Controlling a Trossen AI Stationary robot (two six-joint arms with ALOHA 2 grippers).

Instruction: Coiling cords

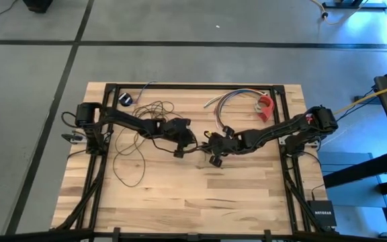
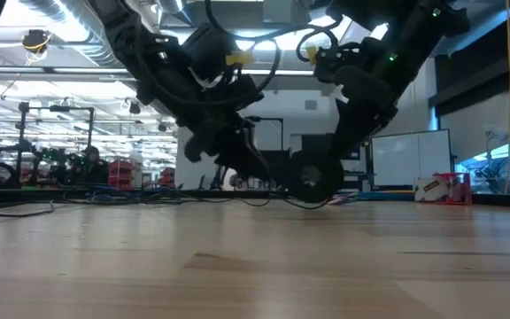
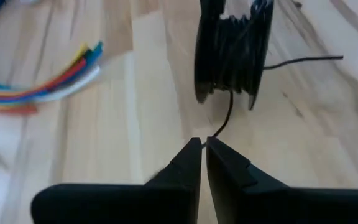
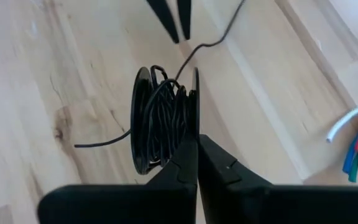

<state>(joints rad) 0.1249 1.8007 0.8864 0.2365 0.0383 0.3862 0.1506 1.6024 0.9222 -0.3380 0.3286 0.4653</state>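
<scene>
The cord [image 1: 148, 119] is a thin dark wire lying in loose loops on the wooden table's left half. One strand [image 3: 227, 112] runs on to a small black spool [image 4: 163, 121] with several turns wound on it. My right gripper [image 4: 197, 144] is shut on the spool near the table's middle. My left gripper [image 3: 204, 145] is just left of the spool, its fingers closed to a narrow slit where the strand reaches their tips. In the low view the spool [image 2: 312, 183] is close to the tabletop. Whether it rests there, I cannot tell. My left gripper meets the cord's strand [image 3: 216, 133] at its very fingertips, a short way from the spool, slanting down from the table's left. The strand runs from the tips to the spool with a slight bend. My right gripper pinches the rim of one spool flange [image 4: 194, 127] between its two fingers, slanting down from the table's right. The spool stands on edge, its axis level. A short free wire end [image 4: 101, 143] sticks out sideways.
A short bundle of multicoloured wires [image 1: 228, 99] and a red object [image 1: 266, 106] lie at the far right. A small dark round object [image 1: 126, 99] sits at the far left. The near half of the table [image 1: 193, 202] is bare wood. A black frame [image 1: 193, 87] runs along the table's edges.
</scene>
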